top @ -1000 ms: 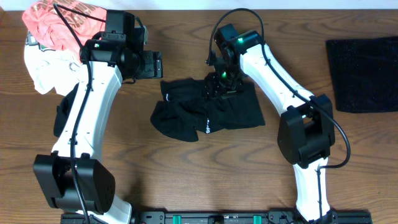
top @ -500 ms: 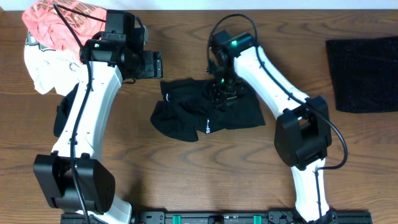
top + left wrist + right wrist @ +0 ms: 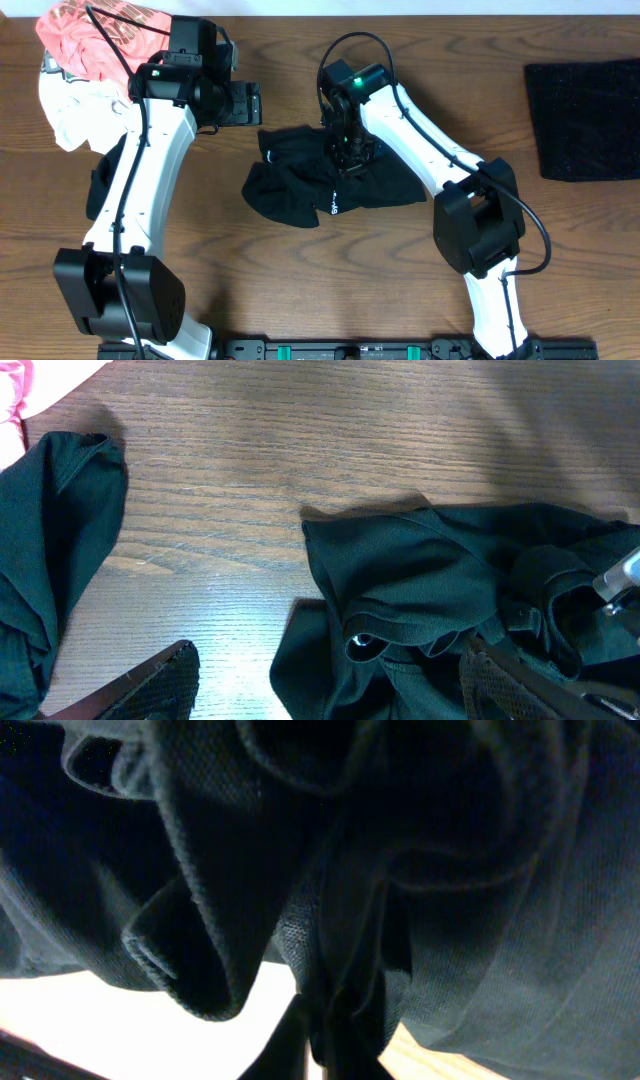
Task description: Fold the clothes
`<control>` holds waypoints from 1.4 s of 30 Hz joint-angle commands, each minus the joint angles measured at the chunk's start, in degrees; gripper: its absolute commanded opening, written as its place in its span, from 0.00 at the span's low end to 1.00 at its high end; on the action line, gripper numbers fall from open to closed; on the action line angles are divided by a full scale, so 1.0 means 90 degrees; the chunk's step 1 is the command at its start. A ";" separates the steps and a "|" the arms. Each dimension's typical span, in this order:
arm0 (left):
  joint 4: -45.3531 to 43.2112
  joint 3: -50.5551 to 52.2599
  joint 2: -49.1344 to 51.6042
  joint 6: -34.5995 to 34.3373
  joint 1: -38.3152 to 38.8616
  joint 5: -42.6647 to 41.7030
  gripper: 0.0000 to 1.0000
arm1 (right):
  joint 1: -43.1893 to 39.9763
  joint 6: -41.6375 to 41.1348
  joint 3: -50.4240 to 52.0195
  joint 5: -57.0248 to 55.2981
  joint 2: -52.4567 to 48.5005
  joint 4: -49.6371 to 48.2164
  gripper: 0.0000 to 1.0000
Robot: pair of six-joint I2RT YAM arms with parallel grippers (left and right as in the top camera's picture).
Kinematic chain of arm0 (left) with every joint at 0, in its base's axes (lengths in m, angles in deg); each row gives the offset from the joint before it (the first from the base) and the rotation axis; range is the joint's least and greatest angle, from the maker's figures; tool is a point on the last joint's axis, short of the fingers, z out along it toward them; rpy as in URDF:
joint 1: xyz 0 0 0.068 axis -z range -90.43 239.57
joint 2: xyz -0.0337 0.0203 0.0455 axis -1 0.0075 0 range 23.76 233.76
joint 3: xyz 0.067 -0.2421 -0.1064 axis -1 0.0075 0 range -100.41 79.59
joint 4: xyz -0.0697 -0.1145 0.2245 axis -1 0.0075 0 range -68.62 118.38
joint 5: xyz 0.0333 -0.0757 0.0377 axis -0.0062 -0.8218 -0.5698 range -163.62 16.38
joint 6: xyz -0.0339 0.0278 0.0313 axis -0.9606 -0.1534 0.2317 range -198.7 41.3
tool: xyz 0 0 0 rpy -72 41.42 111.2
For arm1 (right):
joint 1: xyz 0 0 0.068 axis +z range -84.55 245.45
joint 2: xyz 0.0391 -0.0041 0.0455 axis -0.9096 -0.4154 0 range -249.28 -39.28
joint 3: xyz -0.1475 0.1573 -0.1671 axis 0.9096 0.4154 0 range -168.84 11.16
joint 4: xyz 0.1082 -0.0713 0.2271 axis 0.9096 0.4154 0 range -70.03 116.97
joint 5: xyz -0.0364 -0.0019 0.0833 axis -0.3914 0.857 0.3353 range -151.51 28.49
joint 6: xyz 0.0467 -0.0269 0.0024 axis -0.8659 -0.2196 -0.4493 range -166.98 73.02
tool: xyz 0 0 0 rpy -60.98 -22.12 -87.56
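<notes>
A crumpled black garment (image 3: 300,190) with a small white mark lies at the table's middle. My right gripper (image 3: 352,150) presses down into its upper part and is shut on a bunched fold. Dark fabric (image 3: 450,920) fills the right wrist view, pinched where my right gripper (image 3: 340,1040) meets it. My left gripper (image 3: 250,103) hovers open just up and left of the garment. In the left wrist view, that gripper (image 3: 330,700) has its fingers (image 3: 150,685) wide apart over the garment's edge (image 3: 420,570), holding nothing.
A coral-pink printed tee (image 3: 95,35) and a white garment (image 3: 75,110) are heaped at the back left. Another black garment (image 3: 100,180) lies below them under my left arm. A flat black cloth (image 3: 585,120) rests at the right edge.
My right gripper has closed onto the black garment's fold and shifted slightly toward me. The left arm has not moved.
</notes>
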 commanded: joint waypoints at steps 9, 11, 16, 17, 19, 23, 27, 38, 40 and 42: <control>-0.0005 -0.0027 0.0002 0.0087 -0.0027 0.0075 0.83 | 0.0709 -0.0087 0.0056 -0.0029 0.0129 -0.0362 0.01; -0.0005 -0.0027 0.0002 0.0087 -0.0027 0.0075 0.83 | 0.0845 -0.0168 0.0056 -0.0032 0.0129 -0.0510 0.01; -0.0002 -0.0027 0.0002 0.0087 -0.0027 0.0078 0.83 | 0.1071 -0.0408 0.0056 0.0022 0.0129 -0.0838 0.01; -0.0002 -0.0027 0.0002 0.0087 -0.0027 0.0078 0.83 | 0.1098 -0.0425 0.0056 0.0049 0.0129 -0.0865 0.01; -0.0005 -0.0027 0.0002 0.0087 -0.0027 0.0075 0.83 | 0.1129 -0.0423 0.0056 0.0134 0.0129 -0.0896 0.01; -0.0007 -0.0027 0.0002 0.0087 -0.0027 0.0078 0.83 | 0.1158 -0.0410 0.0056 0.0308 0.0129 -0.0814 0.58; -0.0005 -0.0027 0.0002 0.0087 -0.0027 0.0075 0.83 | 0.1132 -0.0372 0.0044 0.0432 0.0136 -0.0721 0.68; -0.0005 -0.0027 0.0002 0.0087 -0.0027 0.0075 0.83 | 0.0602 -0.0321 0.0036 0.0432 0.0794 -0.0600 0.69; -0.0005 -0.0027 0.0002 0.0087 -0.0027 0.0078 0.83 | 0.0444 -0.0316 0.0036 0.0311 0.0794 -0.0488 0.68; -0.0005 -0.0027 0.0002 0.0087 -0.0027 0.0078 0.83 | 0.0287 -0.0287 0.0061 0.0287 0.0780 -0.0418 0.68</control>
